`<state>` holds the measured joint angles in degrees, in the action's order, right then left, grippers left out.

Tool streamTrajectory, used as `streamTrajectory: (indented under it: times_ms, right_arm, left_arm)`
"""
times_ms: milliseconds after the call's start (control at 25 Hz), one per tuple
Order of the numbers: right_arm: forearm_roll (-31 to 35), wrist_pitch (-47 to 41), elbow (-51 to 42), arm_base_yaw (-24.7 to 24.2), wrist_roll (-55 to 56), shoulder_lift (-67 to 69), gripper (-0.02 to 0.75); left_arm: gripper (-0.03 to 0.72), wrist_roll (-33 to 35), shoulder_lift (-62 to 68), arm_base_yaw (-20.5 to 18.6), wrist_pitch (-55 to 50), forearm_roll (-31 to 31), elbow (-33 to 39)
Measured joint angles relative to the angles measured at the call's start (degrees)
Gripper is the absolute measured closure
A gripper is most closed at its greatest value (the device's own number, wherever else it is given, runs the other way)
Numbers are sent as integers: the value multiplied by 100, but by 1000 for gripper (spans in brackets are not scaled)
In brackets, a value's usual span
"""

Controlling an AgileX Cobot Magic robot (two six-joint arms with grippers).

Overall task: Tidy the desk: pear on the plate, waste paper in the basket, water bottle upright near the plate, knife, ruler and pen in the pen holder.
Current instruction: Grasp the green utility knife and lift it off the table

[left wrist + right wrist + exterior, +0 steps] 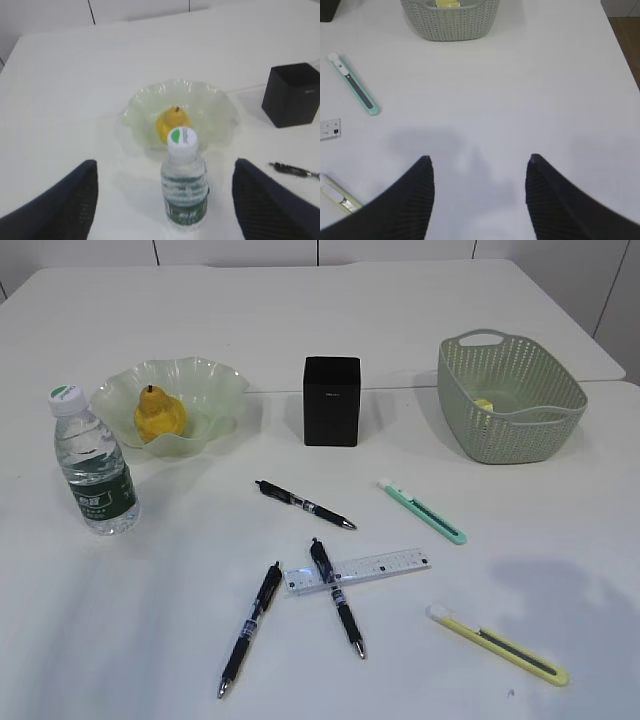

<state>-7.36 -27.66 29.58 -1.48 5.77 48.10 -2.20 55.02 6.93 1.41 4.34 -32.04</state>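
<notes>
On the bench: everything sits on the white bench [330, 320].
Left fingers: the left fingers [60, 205] are spread wide apart. They hold nothing. The water bottle stands well beyond them and they do not touch it.
Right fingers: the right fingers [415, 195] are partly apart. They hold nothing and hang over bare bench.
Water bottle: the water bottle [95, 465] stands upright at the far left, white cap on top, just beside the plate on its near side.
Pear: the pear [158, 414] sits in the plate [215, 380], stem pointing up.
Pen holder: the black pen holder [331, 400] stands upright in the middle, to the right of the plate.
Basket: the green basket [520, 425] is far right. A bit of yellow waste paper [484, 405] lies inside it.
Ruler: the clear ruler [385, 566] lies flat near the middle, long way left to right. It is not in the pen holder.
Pens: one pen [305, 505] lies nearer the holder, tip pointing right and near. A second pen [345, 615] lies across the ruler's left end, tip pointing near. A third pen [248, 630] lies just left of it, tip pointing near and left.
Knives: the green knife [425, 512] lies right of the middle, slanting from far left to near right. The yellow knife [500, 645] lies near right, slanting the same way.
</notes>
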Motion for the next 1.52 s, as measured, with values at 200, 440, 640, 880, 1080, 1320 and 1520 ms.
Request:
streamTrajectory:
  times_ms: [200,440,640,880,1080,1320,1520]
  right_arm:
    - [34,-97,0,0,0,0,279]
    - [100,-198,80,0,-10,0,279]
    - [137,-235,136,0,0,0,279]
    - [144,-447,158,0,-71,0,279]
    - [144,-965,316,0,-146,90,279]
    - [144,-1198,582,0,-159,179,279]
    - [144,-1581,853,0,-249,245,279]
  left_arm:
    - [127,0,-901,0,-1524,-68,-12]
    - [176,0,-1365,0,-3542,-142,-355]
    - [179,0,-1387,0,-4754,-168,-760]
    - [191,0,-1387,0,-5880,-272,-1205]
    - [198,0,-1387,0,-6554,-272,-1345]
    - [199,0,-1387,0,-6738,-272,-1368]
    - [204,0,-1387,0,-6900,-272,-1368]
